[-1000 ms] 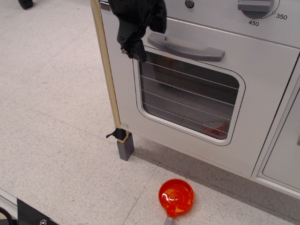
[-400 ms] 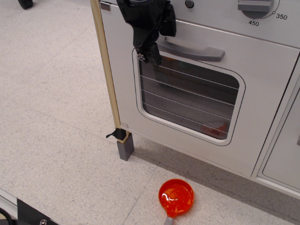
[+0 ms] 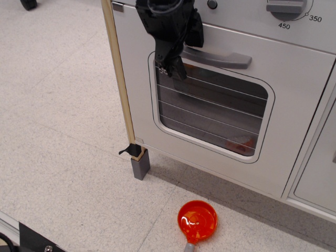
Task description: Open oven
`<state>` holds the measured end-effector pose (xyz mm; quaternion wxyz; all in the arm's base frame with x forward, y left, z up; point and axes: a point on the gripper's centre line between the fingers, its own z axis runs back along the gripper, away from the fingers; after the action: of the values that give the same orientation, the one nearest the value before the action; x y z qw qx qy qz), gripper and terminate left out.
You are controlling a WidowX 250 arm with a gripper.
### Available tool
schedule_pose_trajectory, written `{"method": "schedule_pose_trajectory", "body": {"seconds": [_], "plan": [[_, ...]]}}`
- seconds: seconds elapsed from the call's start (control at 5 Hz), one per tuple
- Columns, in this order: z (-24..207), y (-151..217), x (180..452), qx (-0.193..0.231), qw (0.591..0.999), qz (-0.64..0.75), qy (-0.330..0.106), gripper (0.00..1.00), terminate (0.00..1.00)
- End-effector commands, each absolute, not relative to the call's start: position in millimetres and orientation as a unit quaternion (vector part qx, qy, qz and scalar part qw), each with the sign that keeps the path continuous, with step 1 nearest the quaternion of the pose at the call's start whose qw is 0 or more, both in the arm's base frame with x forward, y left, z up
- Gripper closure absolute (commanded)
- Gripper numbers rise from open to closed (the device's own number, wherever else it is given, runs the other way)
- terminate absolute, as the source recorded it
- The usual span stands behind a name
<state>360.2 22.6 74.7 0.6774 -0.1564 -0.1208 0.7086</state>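
Observation:
The silver-grey toy oven (image 3: pixel 294 105) stands at the right with its door shut. The door has a rounded-rectangle window (image 3: pixel 210 110) showing wire racks and a dark interior. A grey bar handle (image 3: pixel 220 56) runs across the door above the window. A temperature dial (image 3: pixel 286 6) sits on the panel above. My black gripper (image 3: pixel 170 65) hangs down in front of the left end of the handle and the window's top-left corner. Its fingers (image 3: pixel 176 71) are wide open; they hold nothing.
An orange translucent ladle or pan (image 3: pixel 197 221) lies on the speckled floor below the oven. A wooden edge strip (image 3: pixel 119 84) runs down the oven's left side to a grey foot (image 3: pixel 140 165). A plain cabinet door (image 3: pixel 320 168) is at the far right.
My gripper has moved right and slightly down, from the door's top-left edge to in front of the handle's left end. The oven door has not moved.

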Motion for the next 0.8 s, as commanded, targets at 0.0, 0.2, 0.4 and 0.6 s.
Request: {"method": "schedule_pose_trajectory", "body": {"seconds": [0.0,0.2,0.4,0.6], "plan": [[70.0,24.2,351.9,-0.169,0.694,0.686,-0.136,0.00,0.00],[69.8,22.1,348.0,-0.174,0.694,0.682,-0.152,0.00,0.00],[72.0,25.8,338.7,-0.168,0.700,0.680,-0.135,0.00,0.00],[78.4,34.6,324.6,-0.164,0.713,0.672,-0.117,0.00,0.00]]}}
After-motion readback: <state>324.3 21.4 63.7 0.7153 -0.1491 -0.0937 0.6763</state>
